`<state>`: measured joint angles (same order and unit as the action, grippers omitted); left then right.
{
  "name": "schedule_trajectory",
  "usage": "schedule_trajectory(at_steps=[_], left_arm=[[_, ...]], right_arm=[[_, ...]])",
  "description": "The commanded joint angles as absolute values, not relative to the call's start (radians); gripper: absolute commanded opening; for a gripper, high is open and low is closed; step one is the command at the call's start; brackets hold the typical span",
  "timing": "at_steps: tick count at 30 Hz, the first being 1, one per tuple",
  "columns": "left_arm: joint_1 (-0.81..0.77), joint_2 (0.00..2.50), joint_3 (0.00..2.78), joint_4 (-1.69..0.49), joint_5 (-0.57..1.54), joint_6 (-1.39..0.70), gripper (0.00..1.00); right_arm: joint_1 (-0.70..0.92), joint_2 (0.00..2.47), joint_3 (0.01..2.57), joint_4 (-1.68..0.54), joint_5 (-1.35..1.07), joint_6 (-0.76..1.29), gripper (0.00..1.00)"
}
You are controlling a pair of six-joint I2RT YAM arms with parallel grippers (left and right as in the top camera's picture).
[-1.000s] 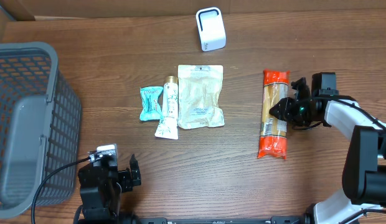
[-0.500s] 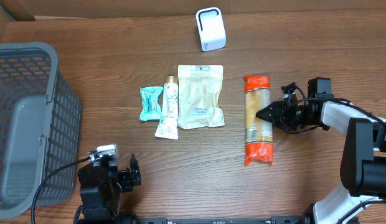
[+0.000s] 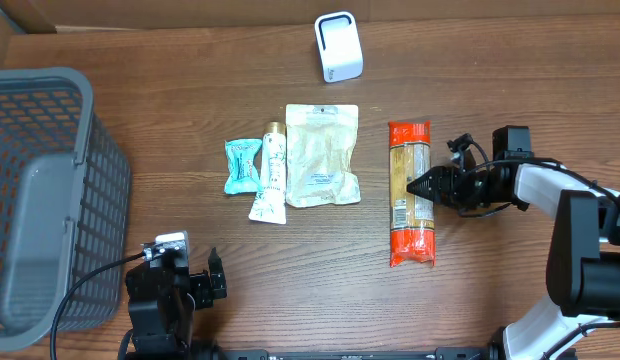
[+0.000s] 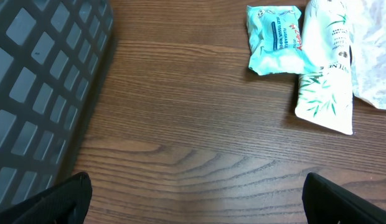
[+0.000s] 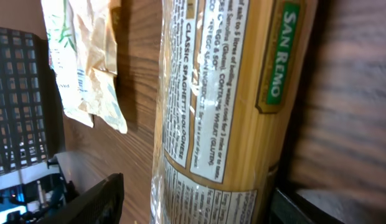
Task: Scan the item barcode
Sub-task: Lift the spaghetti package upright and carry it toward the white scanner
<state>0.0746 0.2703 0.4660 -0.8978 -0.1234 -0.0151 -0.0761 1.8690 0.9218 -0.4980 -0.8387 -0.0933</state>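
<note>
A long orange-and-yellow spaghetti pack [image 3: 410,195] lies flat on the table, right of centre. My right gripper [image 3: 422,187] reaches in from the right at its middle. In the right wrist view the spaghetti pack [image 5: 224,112] fills the space between the fingers of my right gripper [image 5: 199,202]. The jaws stand open: the left finger [image 5: 96,202] is clear of the wrapper, the other is close against it. A white scanner [image 3: 338,46] stands at the back. My left gripper [image 3: 205,280] is open near the front left, over bare wood [image 4: 196,202].
A grey mesh basket [image 3: 40,80] fills the left side. A teal packet [image 3: 242,165], a white tube [image 3: 272,185] and a beige pouch [image 3: 322,155] lie side by side at the centre, left of the pack. The left wrist view shows the packet [image 4: 277,37] and tube [image 4: 327,74].
The spaghetti pack has shifted left across the table with the right gripper following it. The right jaws have widened around it. The left arm has not moved.
</note>
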Motion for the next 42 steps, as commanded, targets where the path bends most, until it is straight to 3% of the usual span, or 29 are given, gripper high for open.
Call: schedule_trajectory(at_steps=[1, 7, 9, 13, 16, 18, 25, 34, 42], left_arm=[[0.080, 0.266, 0.464, -0.894, -0.114, 0.004, 1.00], [0.080, 0.266, 0.464, -0.894, -0.114, 0.004, 1.00], [0.080, 0.266, 0.464, -0.894, -0.114, 0.004, 1.00], [0.080, 0.266, 0.464, -0.894, -0.114, 0.004, 1.00], [0.080, 0.266, 0.464, -0.894, -0.114, 0.004, 0.99], [0.080, 0.266, 0.464, -0.894, -0.114, 0.004, 0.99], [0.080, 0.266, 0.464, -0.894, -0.114, 0.004, 0.99], [0.080, 0.266, 0.464, -0.894, -0.114, 0.004, 1.00], [0.080, 0.266, 0.464, -0.894, -0.114, 0.004, 0.99]], right_arm=[[-0.035, 1.908, 0.899, -0.466, -0.786, -0.098, 0.70], [0.031, 1.983, 0.904, -0.416, -0.743, -0.045, 0.66], [0.029, 1.983, 0.904, -0.420, -0.741, -0.045, 0.56], [0.028, 1.983, 0.904, -0.428, -0.741, -0.045, 0.25], [0.027, 1.983, 0.905, -0.439, -0.741, -0.045, 0.09], [0.023, 1.982, 0.912, -0.455, -0.744, -0.045, 0.04], [-0.020, 1.954, 1.021, -0.624, -0.891, -0.072, 0.04], [-0.096, 1.791, 1.175, -0.943, -1.160, -0.302, 0.04], [-0.133, 1.658, 1.180, -0.969, -1.299, -0.303, 0.04]])
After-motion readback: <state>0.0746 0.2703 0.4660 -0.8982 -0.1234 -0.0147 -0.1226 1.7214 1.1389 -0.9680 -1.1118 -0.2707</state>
